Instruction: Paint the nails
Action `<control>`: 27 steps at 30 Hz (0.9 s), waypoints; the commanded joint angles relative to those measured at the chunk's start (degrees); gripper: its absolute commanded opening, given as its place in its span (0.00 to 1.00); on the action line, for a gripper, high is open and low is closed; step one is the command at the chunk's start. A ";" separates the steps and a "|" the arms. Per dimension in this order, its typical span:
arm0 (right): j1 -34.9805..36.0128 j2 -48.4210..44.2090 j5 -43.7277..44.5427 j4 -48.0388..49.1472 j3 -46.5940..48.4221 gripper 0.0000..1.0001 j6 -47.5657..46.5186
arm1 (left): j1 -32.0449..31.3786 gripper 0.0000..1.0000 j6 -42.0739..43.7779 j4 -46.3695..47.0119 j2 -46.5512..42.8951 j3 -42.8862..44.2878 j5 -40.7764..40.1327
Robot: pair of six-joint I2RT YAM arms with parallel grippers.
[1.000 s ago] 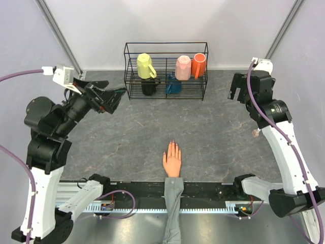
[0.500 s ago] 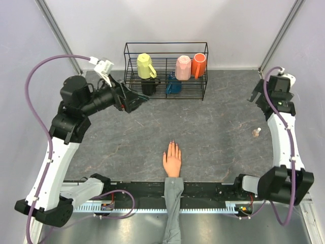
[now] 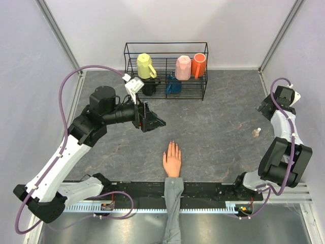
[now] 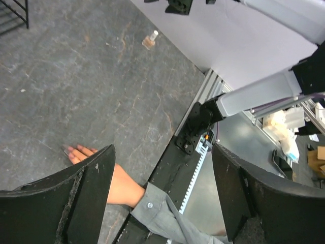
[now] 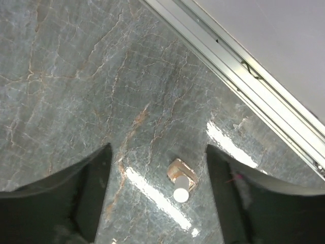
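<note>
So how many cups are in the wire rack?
5: yellow cup far left, black cup beside it, blue cup centre, pink cup and orange cup right. Some may be hidden.

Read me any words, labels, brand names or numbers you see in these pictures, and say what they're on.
None can be read. The small bottle shows no legible label, the mugs look plain, and the pale packages beyond the table edge are too blurred to read.

Grey stone table (image 3: 218,117) bears rack (image 3: 162,57), hand (image 3: 172,158), bottle (image 3: 256,132).
</note>
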 commanded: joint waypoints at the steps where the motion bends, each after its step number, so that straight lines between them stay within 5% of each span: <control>1: 0.04 0.19 -1.64 5.24 -1.62 0.77 0.24 | -2.03 0.83 -2.35 0.88 -0.07 -1.05 -0.34; 8: 0.57 0.98 -0.23 5.24 -4.61 0.67 -0.37 | -3.89 0.82 -2.35 0.97 0.63 -0.35 -2.63; 27: 6.28 0.01 9.35 1.73 -9.35 0.62 -1.96 | -4.59 0.81 -1.56 0.88 0.11 -1.49 -2.36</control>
